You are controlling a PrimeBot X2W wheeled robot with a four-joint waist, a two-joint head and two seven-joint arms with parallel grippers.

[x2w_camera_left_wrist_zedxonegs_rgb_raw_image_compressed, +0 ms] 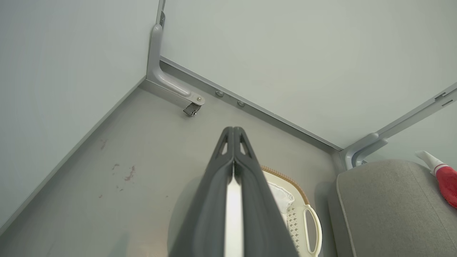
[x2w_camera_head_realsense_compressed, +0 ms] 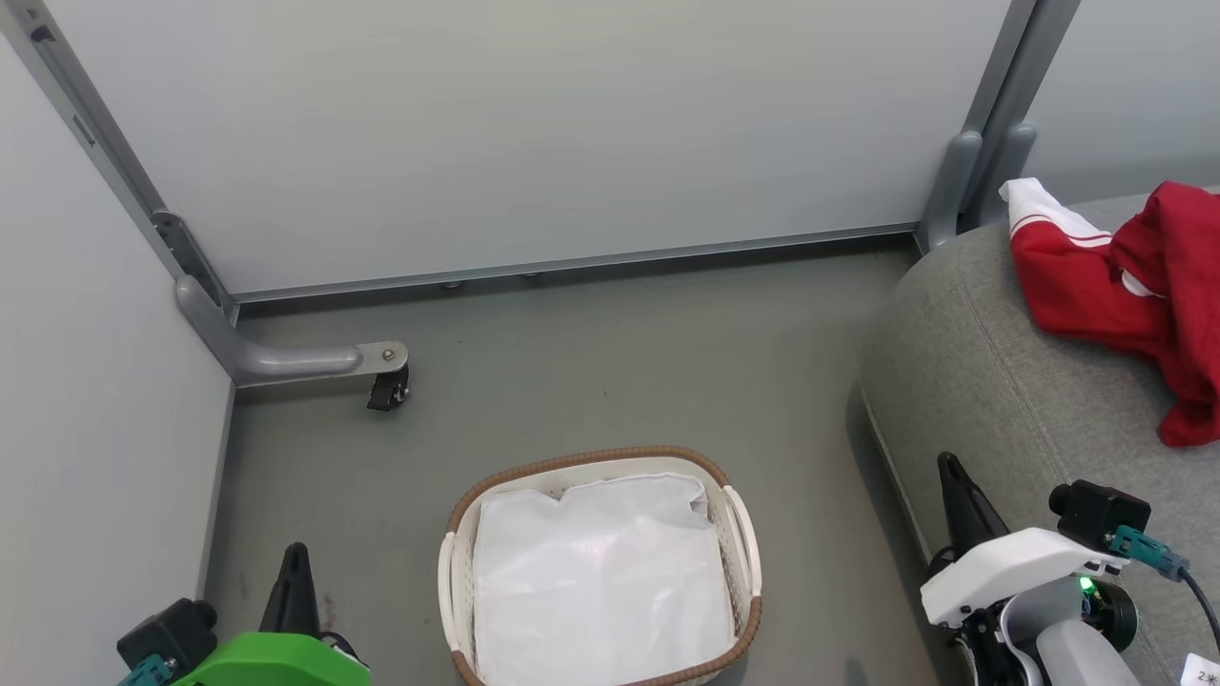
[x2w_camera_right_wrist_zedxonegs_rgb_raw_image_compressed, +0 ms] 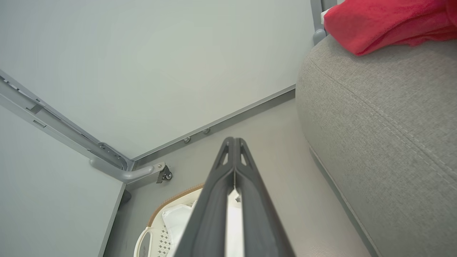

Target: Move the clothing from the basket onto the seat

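Observation:
The red clothing (x2w_camera_head_realsense_compressed: pixel 1134 286) with white striped trim lies heaped on the grey seat (x2w_camera_head_realsense_compressed: pixel 1001 400) at the right; it shows too in the left wrist view (x2w_camera_left_wrist_zedxonegs_rgb_raw_image_compressed: pixel 448 180) and the right wrist view (x2w_camera_right_wrist_zedxonegs_rgb_raw_image_compressed: pixel 385 21). The white basket (x2w_camera_head_realsense_compressed: pixel 743 548) with a brown rim stands on the floor at bottom centre, holding a plain white liner sheet (x2w_camera_head_realsense_compressed: pixel 596 572). My left gripper (x2w_camera_head_realsense_compressed: pixel 295 557) is at the lower left of the basket, fingers pressed together with nothing held (x2w_camera_left_wrist_zedxonegs_rgb_raw_image_compressed: pixel 233 132). My right gripper (x2w_camera_head_realsense_compressed: pixel 953 476) is shut and empty beside the seat's front edge (x2w_camera_right_wrist_zedxonegs_rgb_raw_image_compressed: pixel 234 142).
Pale partition panels (x2w_camera_head_realsense_compressed: pixel 515 133) wall in the grey floor at the back and left. A grey bracket foot with a caster (x2w_camera_head_realsense_compressed: pixel 386 386) juts out from the left corner. Another post foot (x2w_camera_head_realsense_compressed: pixel 958 191) stands by the seat's far corner.

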